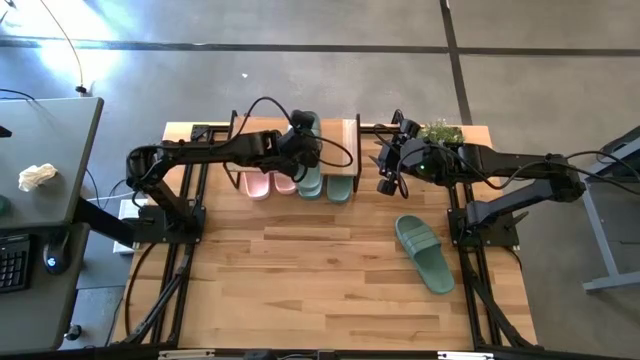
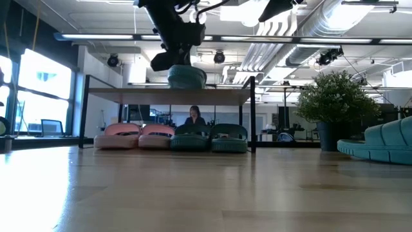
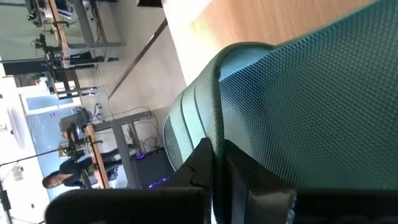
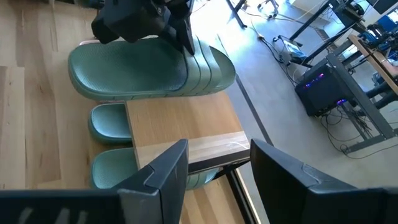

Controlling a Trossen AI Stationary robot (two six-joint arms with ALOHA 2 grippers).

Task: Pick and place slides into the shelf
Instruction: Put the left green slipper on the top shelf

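**Green slide set on the shelf top, one slide left on the table**

High view: on the wooden table (image 1: 330, 290), the left gripper (image 1: 300, 143) clamps a dark green slide (image 1: 309, 124) over the shelf (image 1: 349, 135), its long axis running across the plank. A last green slide (image 1: 424, 253) lies near the right arm.

Low view: a pink pair (image 2: 136, 136) and a green pair (image 2: 209, 137) sit beneath the plank.

Left wrist view: fingers (image 3: 202, 165) pinch the strap edge.

Right wrist view: the right gripper (image 4: 217, 162) hovers open beside the shelf; it is farther from the loose slide.
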